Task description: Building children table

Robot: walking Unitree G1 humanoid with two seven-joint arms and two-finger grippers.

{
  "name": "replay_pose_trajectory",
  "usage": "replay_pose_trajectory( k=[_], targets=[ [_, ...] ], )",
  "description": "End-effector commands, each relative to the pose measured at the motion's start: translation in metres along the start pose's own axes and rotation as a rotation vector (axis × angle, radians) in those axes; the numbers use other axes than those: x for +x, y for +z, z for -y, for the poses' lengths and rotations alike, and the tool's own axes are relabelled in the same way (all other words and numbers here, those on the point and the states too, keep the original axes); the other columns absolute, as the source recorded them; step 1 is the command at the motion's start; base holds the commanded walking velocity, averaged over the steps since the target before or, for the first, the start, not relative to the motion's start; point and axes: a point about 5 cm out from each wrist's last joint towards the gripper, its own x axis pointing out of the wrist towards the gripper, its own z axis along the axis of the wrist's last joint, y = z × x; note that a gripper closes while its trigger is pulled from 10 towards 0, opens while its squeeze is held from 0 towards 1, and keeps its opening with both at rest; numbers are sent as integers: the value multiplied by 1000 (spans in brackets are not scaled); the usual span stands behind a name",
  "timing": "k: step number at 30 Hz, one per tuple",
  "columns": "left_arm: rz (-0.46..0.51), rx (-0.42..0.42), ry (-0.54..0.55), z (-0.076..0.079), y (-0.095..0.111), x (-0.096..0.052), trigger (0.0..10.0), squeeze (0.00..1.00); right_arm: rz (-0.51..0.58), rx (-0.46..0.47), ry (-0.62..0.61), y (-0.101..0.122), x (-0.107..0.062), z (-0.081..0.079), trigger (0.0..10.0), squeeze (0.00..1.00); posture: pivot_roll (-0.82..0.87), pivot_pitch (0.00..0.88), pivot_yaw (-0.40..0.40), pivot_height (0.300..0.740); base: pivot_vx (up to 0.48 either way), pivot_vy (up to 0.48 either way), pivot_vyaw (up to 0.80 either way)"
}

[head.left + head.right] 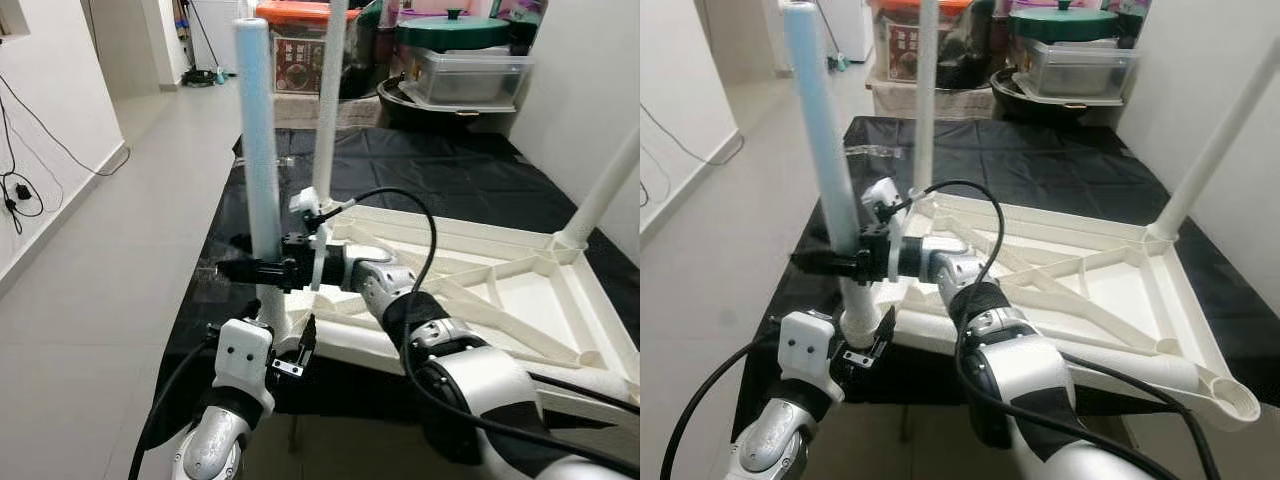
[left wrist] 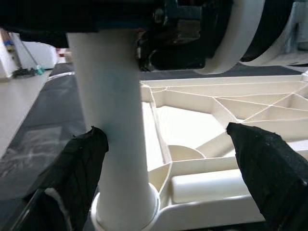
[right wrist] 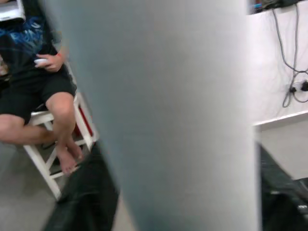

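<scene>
My right gripper [image 1: 250, 268] clamps the leg [image 1: 258, 140] upright in the near-left socket of the tabletop [image 1: 520, 285]; my left gripper [image 1: 290, 352] hovers open below. Pushing off-axis could jam it crooked.

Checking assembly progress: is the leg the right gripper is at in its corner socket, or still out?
In. The leg stands upright with its base in the tabletop corner socket.

A home: tiled floor [image 1: 120, 250], stacked storage containers [image 1: 470, 75], lidded pot [image 1: 452, 30] along the wall.
</scene>
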Motion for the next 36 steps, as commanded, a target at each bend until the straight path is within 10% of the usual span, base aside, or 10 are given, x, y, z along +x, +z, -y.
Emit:
replay_pose_trajectory(
  k=[1,8,21,28,29,30,31,33,34,36],
  targets=[
    [-1,8,-4,2,-1,-1,10000,0,-18,-4,55,-2,13,-7,0,0,28,0,-69,740,0,0,0],
    [-2,7,-4,1,-1,-1,10000,0,33,7,-35,0,14,-3,0,0,25,0,-66,740,0,0,0],
    [-6,2,-12,3,-2,-1,10000,0,197,54,-1386,0,-42,47,0,0,14,0,-59,740,0,0,0],
    [-7,2,-10,3,-2,-1,10000,0,235,129,-1452,-7,-28,39,0,0,12,0,-60,740,0,0,0],
    [-7,2,-9,3,-2,-1,10000,0,247,150,-1428,-9,-18,36,2941,0,12,0,-62,740,0,0,0],
    [-7,2,-9,3,-2,-1,10000,0,247,150,-1428,-9,-18,36,2941,0,12,0,-62,740,0,0,0],
    [-7,2,-8,3,-2,-1,10000,0,250,150,-1386,-9,-10,33,10000,0,12,0,-62,740,0,0,0],
    [-7,2,-8,3,-2,-1,10000,0,250,147,-1361,-8,-5,31,10000,0,13,0,-64,740,0,0,0],
    [-7,2,-6,2,-2,-1,10000,0,266,132,-1315,-7,0,29,10000,1000,13,0,-64,740,0,0,0],
    [-7,2,-6,2,-2,-1,10000,0,290,97,-1279,-4,1,27,10000,1000,13,0,-64,740,0,0,0]
  ],
)
